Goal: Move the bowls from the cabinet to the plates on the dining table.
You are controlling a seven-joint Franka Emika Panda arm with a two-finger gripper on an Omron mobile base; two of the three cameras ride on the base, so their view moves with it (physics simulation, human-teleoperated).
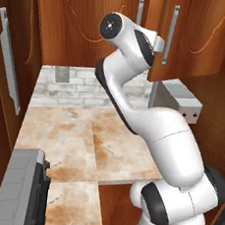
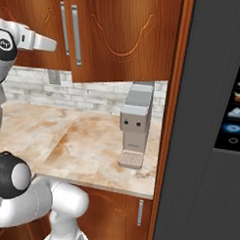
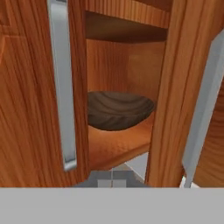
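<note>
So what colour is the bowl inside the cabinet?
Plain dark brown bowl, clearest in the hand view.

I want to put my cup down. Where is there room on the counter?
The counter is bare from the brick wall to its front edge, left of the coffee machine. The right end, where the machine stands, is crowded, and so is the near left corner by the grey appliance. The cabinet gap before the brown bowl is narrow.

White brick backsplash [image 1: 82,89], marbled stone counter [image 2: 91,150], grey coffee machine [image 2: 134,125], dark tall panel [image 2: 205,120]
</note>
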